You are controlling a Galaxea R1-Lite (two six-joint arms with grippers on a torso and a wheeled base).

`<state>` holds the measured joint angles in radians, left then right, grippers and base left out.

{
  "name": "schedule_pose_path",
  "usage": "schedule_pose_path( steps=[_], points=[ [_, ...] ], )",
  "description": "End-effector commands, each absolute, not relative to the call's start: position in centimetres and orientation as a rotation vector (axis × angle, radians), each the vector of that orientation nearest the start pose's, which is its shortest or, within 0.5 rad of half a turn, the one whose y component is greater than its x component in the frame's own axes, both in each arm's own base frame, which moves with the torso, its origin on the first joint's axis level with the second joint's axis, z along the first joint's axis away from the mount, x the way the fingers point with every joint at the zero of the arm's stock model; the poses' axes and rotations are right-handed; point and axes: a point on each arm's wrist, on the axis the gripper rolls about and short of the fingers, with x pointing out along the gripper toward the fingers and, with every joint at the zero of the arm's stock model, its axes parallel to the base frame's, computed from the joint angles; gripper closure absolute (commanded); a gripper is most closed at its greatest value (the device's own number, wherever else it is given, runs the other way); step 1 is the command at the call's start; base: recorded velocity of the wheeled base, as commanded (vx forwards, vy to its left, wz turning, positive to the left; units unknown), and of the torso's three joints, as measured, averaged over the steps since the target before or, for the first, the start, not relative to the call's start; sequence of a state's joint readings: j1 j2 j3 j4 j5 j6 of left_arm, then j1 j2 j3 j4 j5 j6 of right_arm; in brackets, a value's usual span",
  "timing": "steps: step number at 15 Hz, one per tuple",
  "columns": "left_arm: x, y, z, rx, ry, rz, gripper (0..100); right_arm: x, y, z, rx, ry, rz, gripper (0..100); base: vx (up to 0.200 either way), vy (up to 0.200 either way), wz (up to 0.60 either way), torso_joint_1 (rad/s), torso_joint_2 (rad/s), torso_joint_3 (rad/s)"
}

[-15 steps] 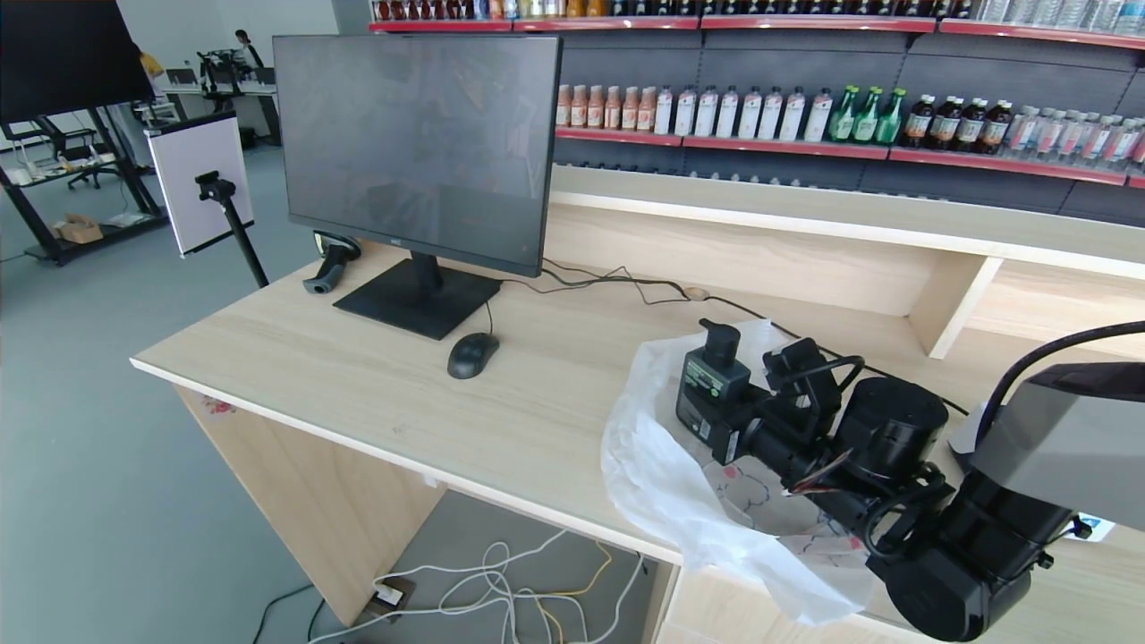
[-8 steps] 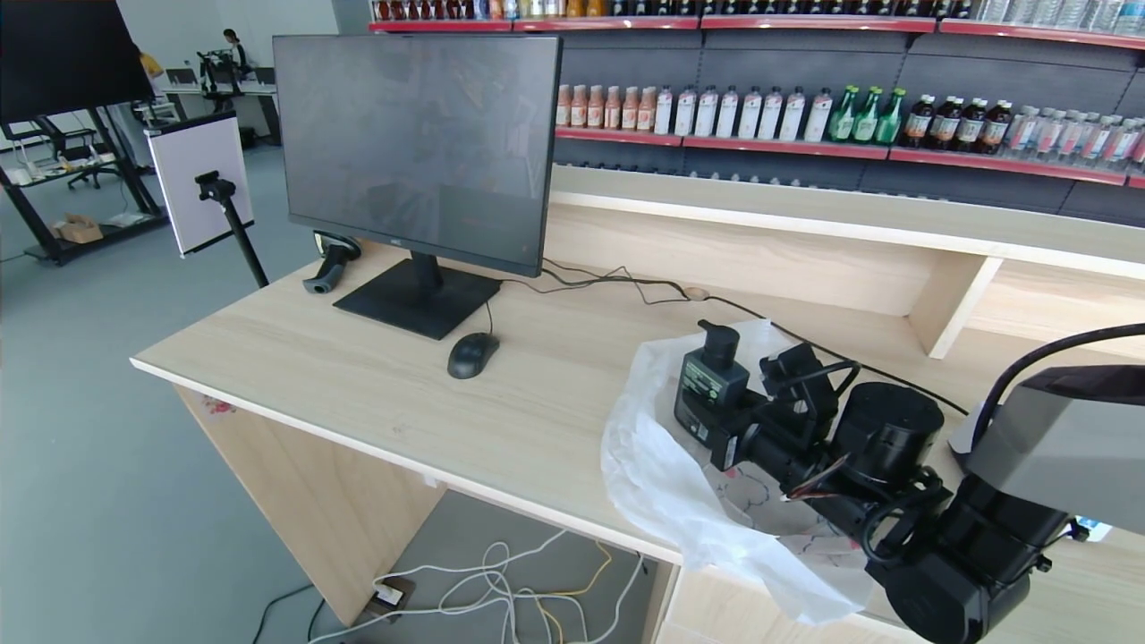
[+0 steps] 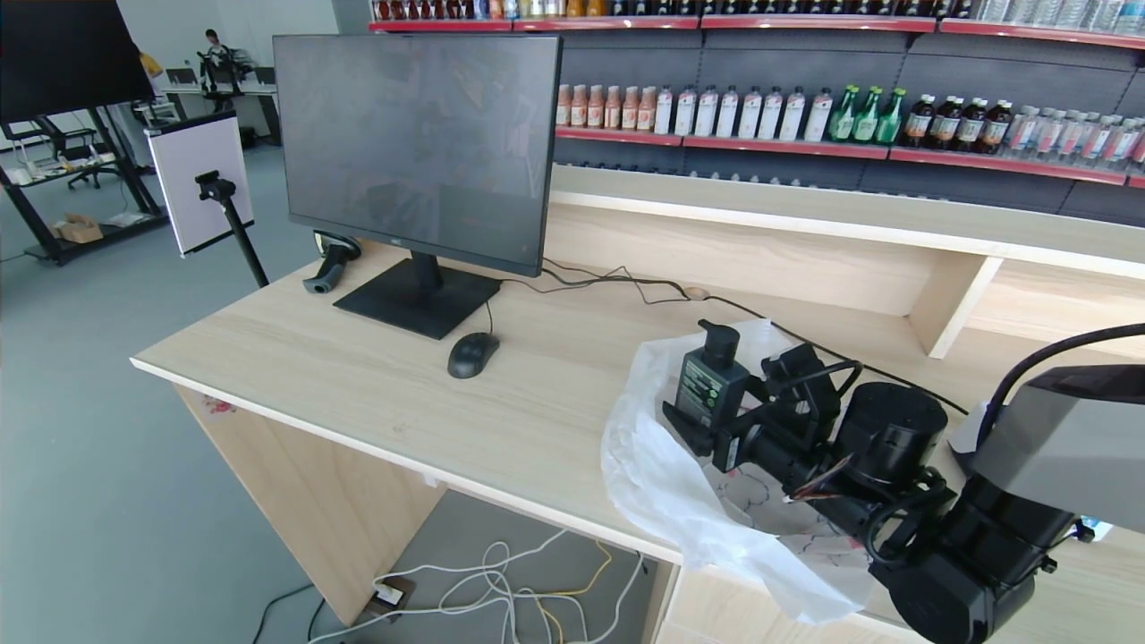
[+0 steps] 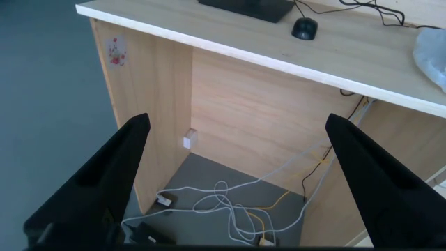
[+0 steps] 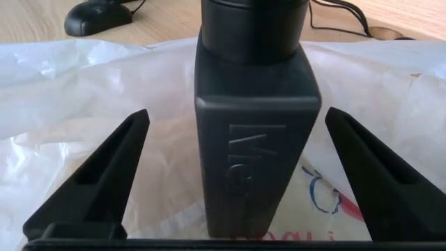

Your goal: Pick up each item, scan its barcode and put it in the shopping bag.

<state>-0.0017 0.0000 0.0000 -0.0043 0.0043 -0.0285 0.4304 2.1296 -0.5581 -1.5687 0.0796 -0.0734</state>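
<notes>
A dark pump bottle [image 3: 709,380] stands upright on the white plastic shopping bag [image 3: 662,483] at the right of the wooden counter [image 3: 376,385]. My right gripper [image 3: 716,413] is open around it. In the right wrist view the bottle [image 5: 254,139] rises between the spread fingers [image 5: 104,174] with a gap on both sides, and the bag [image 5: 83,90] lies crumpled under and around it. My left gripper [image 4: 237,122] hangs open and empty above counter height, out past the counter's front edge. A handheld barcode scanner [image 3: 329,259] lies beside the monitor.
A monitor [image 3: 416,143] on its stand and a mouse [image 3: 472,354] occupy the counter's left half. Cables [image 3: 617,284] trail across the back. A raised shelf with an upright divider [image 3: 953,304] runs behind the bag. Loose cables [image 4: 237,209] lie on the floor under the counter.
My right gripper's fingers have spread apart and let go of the pump bottle, which now stands free on the bag.
</notes>
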Motion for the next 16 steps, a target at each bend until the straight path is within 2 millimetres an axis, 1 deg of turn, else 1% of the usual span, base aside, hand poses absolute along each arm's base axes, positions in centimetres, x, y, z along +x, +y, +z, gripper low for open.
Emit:
schedule_pose_path(
  steps=[1, 4, 5, 7, 9, 12, 16],
  points=[
    [-2.3, 0.0, 7.6, -0.029, -0.005, 0.003, 0, 30.0, 14.0, 8.8, -0.069, -0.036, 0.510, 0, 0.000, 0.000, 0.00, 0.000, 0.00, 0.000],
    [-2.3, 0.0, 7.6, -0.029, -0.005, 0.003, 0, 29.6, 13.7, 10.0, -0.069, -0.072, 0.505, 0, 0.000, 0.000, 0.00, 0.000, 0.00, 0.000],
    [-2.3, 0.0, 7.6, -0.028, -0.005, 0.003, 0, 29.1, 13.4, 10.1, -0.071, -0.063, 0.503, 0, 0.000, 0.000, 0.00, 0.000, 0.00, 0.000],
    [-2.3, 0.0, 7.6, -0.028, -0.005, 0.003, 0, 28.7, 13.2, 10.5, -0.070, -0.069, 0.502, 0, 0.000, 0.000, 0.00, 0.000, 0.00, 0.000],
    [-2.3, 0.0, 7.6, -0.028, -0.005, 0.003, 0, 27.9, 12.8, 11.1, -0.068, -0.078, 0.500, 0, 0.000, 0.000, 0.00, 0.000, 0.00, 0.000],
    [-2.3, 0.0, 7.6, -0.029, -0.005, 0.003, 0, 27.3, 12.5, 12.3, -0.062, -0.115, 0.499, 0, 0.000, 0.000, 0.00, 0.000, 0.00, 0.000],
    [-2.3, 0.0, 7.6, -0.028, -0.005, 0.003, 0, 26.9, 12.3, 12.8, -0.058, -0.127, 0.498, 0, 0.000, 0.000, 0.00, 0.000, 0.00, 0.000]
  ],
)
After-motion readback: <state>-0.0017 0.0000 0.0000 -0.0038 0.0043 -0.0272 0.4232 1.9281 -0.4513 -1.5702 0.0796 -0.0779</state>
